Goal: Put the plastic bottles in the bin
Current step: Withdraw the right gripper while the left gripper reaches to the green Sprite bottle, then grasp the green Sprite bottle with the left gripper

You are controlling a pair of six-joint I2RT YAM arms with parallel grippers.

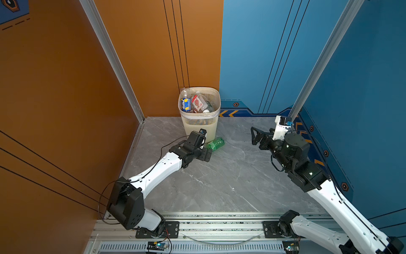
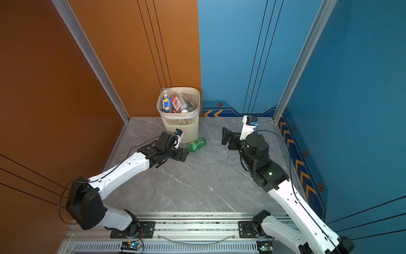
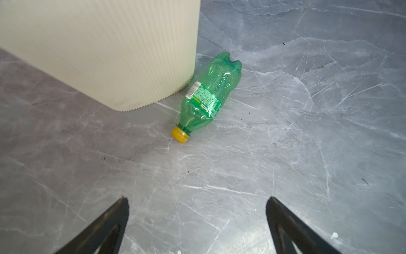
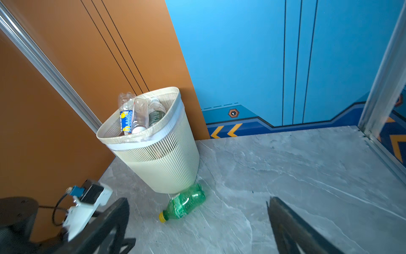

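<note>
white arm shells, black joints, seemingly hollow triangular black fingers

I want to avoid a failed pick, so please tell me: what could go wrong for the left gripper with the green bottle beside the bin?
1. The green bottle lies close beside the bin base; a finger of the open left gripper could strike the bin wall.
2. The bottles in the bin stand above its rim, so another may slide out.

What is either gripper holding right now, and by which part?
Nothing is held. The left gripper is open, short of the green bottle lying beside the bin. The right gripper is open and empty.
</note>
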